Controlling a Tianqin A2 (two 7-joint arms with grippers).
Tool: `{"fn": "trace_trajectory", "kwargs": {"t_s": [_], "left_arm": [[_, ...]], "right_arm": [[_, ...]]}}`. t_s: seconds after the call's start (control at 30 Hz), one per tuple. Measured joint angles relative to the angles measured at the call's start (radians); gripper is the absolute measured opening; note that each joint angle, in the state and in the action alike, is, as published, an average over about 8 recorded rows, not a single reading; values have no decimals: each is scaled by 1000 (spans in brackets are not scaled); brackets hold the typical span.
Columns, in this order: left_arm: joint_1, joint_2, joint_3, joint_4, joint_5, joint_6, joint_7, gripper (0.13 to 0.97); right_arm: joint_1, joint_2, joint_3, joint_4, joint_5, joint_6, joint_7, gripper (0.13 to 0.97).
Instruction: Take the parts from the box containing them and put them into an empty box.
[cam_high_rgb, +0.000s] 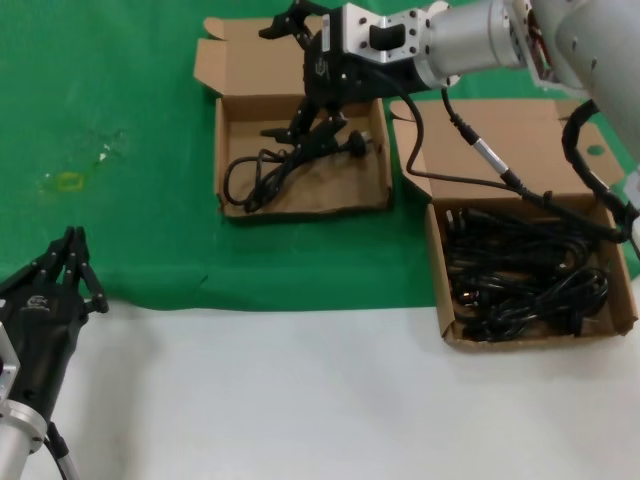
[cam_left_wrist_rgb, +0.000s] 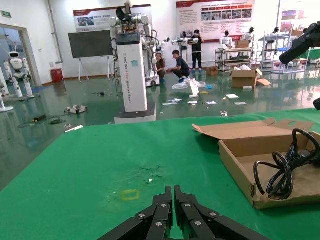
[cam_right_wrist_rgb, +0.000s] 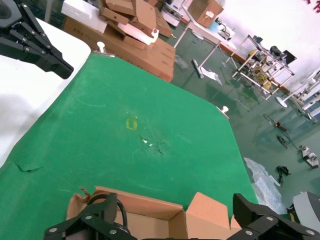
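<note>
Now the right hand (cam_high_rgb: 322, 125) hangs over the far box (cam_high_rgb: 303, 150), its fingers spread apart, just above one black cord (cam_high_rgb: 265, 172) that lies looped in this shallow cardboard tray. Beside it, toward the desk's right edge, the second brown corrugated box (cam_high_rgb: 532, 268) holds a thick tangle of rubber cords (cam_high_rgb: 525, 275). Near the front left corner the left hand (cam_high_rgb: 62, 270) hovers with fingers together above the desk.
</note>
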Motion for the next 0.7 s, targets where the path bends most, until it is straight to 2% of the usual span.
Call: {"fn": "trace_trajectory", "kwargs": {"t_s": [0.07, 0.2, 0.37, 0.5, 0.7], "left_arm": [[0, 0, 0, 0, 0, 0, 0, 156], [0, 0, 0, 0, 0, 0, 0, 164], [0, 0, 0, 0, 0, 0, 0, 221], [0, 0, 0, 0, 0, 0, 0, 255], [0, 0, 0, 0, 0, 0, 0, 377]], "right_arm": [[-5, 1, 3, 5, 0, 3, 2, 747], [-37, 7, 20, 36, -3, 22, 16, 800], [-114, 22, 63, 113, -11, 70, 51, 888], [-190, 36, 106, 190, -18, 117, 86, 914], [-314, 60, 174, 312, -30, 192, 142, 958]]}}
